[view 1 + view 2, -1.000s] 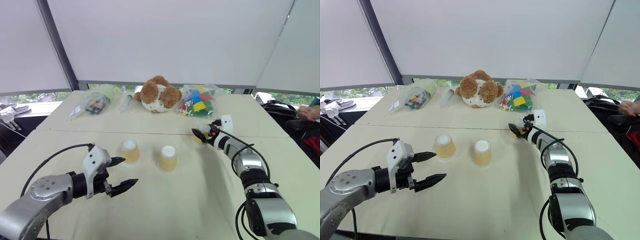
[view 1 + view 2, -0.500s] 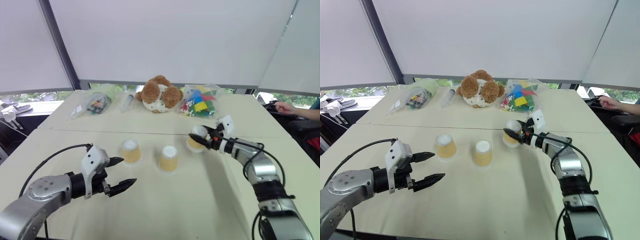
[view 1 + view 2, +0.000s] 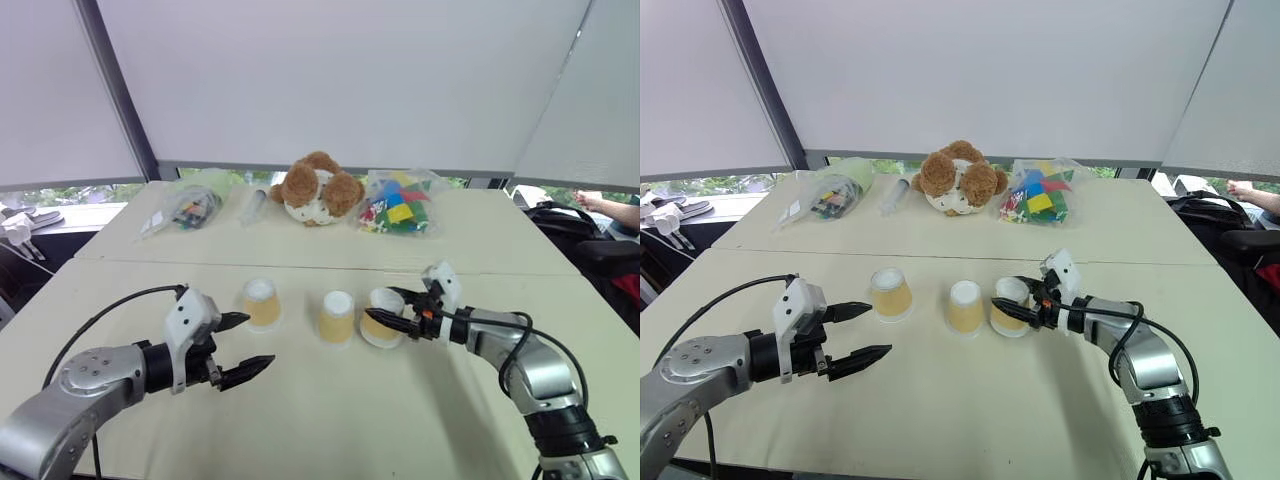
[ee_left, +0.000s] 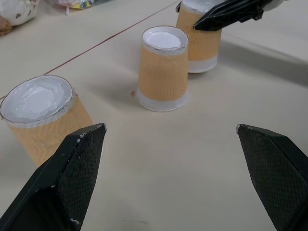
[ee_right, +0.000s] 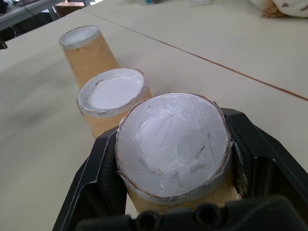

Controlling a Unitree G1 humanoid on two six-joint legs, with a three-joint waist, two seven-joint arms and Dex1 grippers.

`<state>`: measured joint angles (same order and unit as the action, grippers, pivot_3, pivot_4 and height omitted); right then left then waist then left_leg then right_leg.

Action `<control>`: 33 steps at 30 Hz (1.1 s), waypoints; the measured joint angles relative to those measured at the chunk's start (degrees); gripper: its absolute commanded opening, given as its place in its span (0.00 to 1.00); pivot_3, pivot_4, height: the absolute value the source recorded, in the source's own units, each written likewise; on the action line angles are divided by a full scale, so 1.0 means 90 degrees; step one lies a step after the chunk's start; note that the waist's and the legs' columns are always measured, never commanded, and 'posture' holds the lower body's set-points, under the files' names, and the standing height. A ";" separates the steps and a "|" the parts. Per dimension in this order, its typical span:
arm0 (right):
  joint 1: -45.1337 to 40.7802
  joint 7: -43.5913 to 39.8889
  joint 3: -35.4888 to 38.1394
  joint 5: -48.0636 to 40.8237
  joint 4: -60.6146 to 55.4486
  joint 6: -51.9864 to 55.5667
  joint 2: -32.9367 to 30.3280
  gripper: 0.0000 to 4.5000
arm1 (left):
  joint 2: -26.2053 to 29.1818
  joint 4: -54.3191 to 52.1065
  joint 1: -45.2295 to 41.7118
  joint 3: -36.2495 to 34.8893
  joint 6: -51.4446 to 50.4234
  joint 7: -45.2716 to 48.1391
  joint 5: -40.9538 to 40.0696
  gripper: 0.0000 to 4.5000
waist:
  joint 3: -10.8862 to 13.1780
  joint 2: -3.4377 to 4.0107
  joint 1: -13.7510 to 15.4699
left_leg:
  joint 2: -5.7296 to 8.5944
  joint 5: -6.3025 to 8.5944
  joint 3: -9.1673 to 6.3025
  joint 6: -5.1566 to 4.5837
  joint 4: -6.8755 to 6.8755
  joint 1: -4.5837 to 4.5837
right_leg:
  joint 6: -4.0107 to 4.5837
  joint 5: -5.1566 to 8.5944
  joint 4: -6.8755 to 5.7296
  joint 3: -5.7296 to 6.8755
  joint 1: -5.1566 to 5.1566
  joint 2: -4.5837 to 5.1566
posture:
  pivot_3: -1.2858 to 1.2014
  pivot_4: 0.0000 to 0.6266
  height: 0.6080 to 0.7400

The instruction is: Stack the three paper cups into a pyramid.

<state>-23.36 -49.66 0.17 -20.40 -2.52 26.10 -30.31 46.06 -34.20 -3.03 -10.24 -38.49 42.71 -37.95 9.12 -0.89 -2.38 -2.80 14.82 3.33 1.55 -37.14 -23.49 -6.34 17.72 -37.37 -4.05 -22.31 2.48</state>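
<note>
Three tan paper cups stand upside down in a row on the table. The left cup [image 3: 260, 303] and the middle cup [image 3: 337, 316] stand free. My right gripper [image 3: 385, 305] is shut on the third cup [image 3: 380, 322], with a finger on each side. It holds that cup close to the right of the middle cup, at table height. I cannot tell whether the cup touches the table. My left gripper [image 3: 255, 342] is open and empty, in front of the left cup. The left wrist view shows all three cups [image 4: 163, 67]. The held cup [image 5: 173, 144] sits between my right fingers.
At the far edge lie a teddy bear [image 3: 315, 188], a bag of coloured blocks [image 3: 400, 205] and another clear bag [image 3: 185, 208]. A person's hand [image 3: 605, 203] shows at the far right. A seam [image 3: 150, 262] runs across the table behind the cups.
My right gripper has closed on the third cup and brought it towards me and to the left, from the far right to beside the middle cup. My left arm stayed still.
</note>
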 measured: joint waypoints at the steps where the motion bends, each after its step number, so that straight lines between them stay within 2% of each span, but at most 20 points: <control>1: 0.0038 0.0021 -0.0051 0.0002 0.0002 -0.0001 0.0015 0.53 | 0.0000 0.0000 -0.0001 0.0003 -0.0002 -0.0001 0.0000 1.00 | 0.0000 0.0000 0.0000 | 0.0001 0.0000 0.0001 0.0000 0.0000 0.0000 | 0.0000 0.0000 0.0000 0.0000 -0.0001 0.0001 | 0.52 0.24 1.00; 10: 0.0083 0.0096 -0.0187 0.0005 0.0005 -0.0032 0.0092 0.53 | 0.0000 -0.0001 -0.0028 0.0004 -0.0105 -0.0012 -0.0002 1.00 | 0.0000 0.0000 -0.0002 | 0.0001 0.0000 0.0000 0.0000 0.0000 0.0000 | 0.0000 0.0000 0.0000 0.0000 -0.0001 0.0000 | 0.52 0.24 1.00; 11: 0.0090 0.0096 -0.0195 0.0009 0.0013 -0.0044 0.0093 0.76 | 0.0000 -0.0001 -0.0044 0.0005 -0.0113 -0.0016 -0.0003 1.00 | 0.0000 0.0000 0.0000 | 0.0002 0.0000 0.0000 0.0000 0.0000 0.0000 | 0.0000 0.0000 0.0000 0.0000 0.0000 0.0000 | 0.52 0.24 1.00; 13: 0.0110 0.0092 -0.0205 0.0010 0.0026 -0.0074 0.0093 0.94 | 0.0000 -0.0001 -0.0077 0.0005 -0.0117 -0.0027 -0.0003 1.00 | 0.0000 0.0000 0.0000 | 0.0002 0.0000 0.0000 0.0000 0.0000 0.0000 | 0.0000 0.0000 0.0000 0.0000 0.0000 0.0000 | 0.52 0.24 1.00; 14: 0.0132 0.0089 -0.0209 0.0016 0.0027 -0.0091 0.0090 0.99 | 0.0000 -0.0001 -0.0083 0.0004 -0.0123 -0.0035 -0.0005 1.00 | 0.0000 0.0000 0.0000 | 0.0002 0.0000 0.0000 0.0000 0.0000 0.0000 | 0.0000 0.0000 0.0000 0.0000 -0.0001 0.0000 | 0.52 0.24 1.00; 23: 0.0262 0.0073 -0.0137 0.0053 -0.0013 -0.0165 -0.0149 0.99 | 0.0004 0.0047 -0.0132 -0.0005 -0.0156 -0.0039 -0.0017 1.00 | 0.0000 0.0000 0.0007 | 0.0003 0.0000 0.0000 0.0000 0.0000 0.0000 | 0.0000 0.0000 0.0000 0.0000 0.0000 0.0000 | 0.52 0.24 1.00; 27: 0.0553 0.0005 0.0273 -0.0222 -0.0514 0.0061 -0.0523 0.99 | 0.0001 0.0463 -0.0234 -0.0290 -0.0148 -0.0023 -0.0063 1.00 | 0.0000 -0.0001 0.0030 | 0.0003 0.0000 -0.0001 0.0000 0.0000 0.0000 | 0.0000 0.0000 0.0000 0.0000 -0.0001 0.0000 | 0.52 0.24 1.00; 33: 0.0748 0.0313 0.1186 -0.1500 -0.2151 0.1649 -0.1028 0.99 | 0.0101 0.2056 -0.0805 -0.1021 -0.0036 0.0257 -0.0167 1.00 | 0.0002 -0.0006 0.0007 | 0.0000 0.0000 -0.0007 0.0000 -0.0001 0.0001 | 0.0000 0.0000 -0.0002 0.0003 0.0001 -0.0005 | 0.52 0.24 1.00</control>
<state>-16.63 -46.84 10.84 -33.91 -21.88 40.95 -39.56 46.97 -15.70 -10.28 -19.43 -38.81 45.02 -39.46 9.14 -0.94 -2.32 -2.80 14.82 3.26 1.55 -37.15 -23.48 -6.34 17.73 -37.39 -4.02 -22.30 2.44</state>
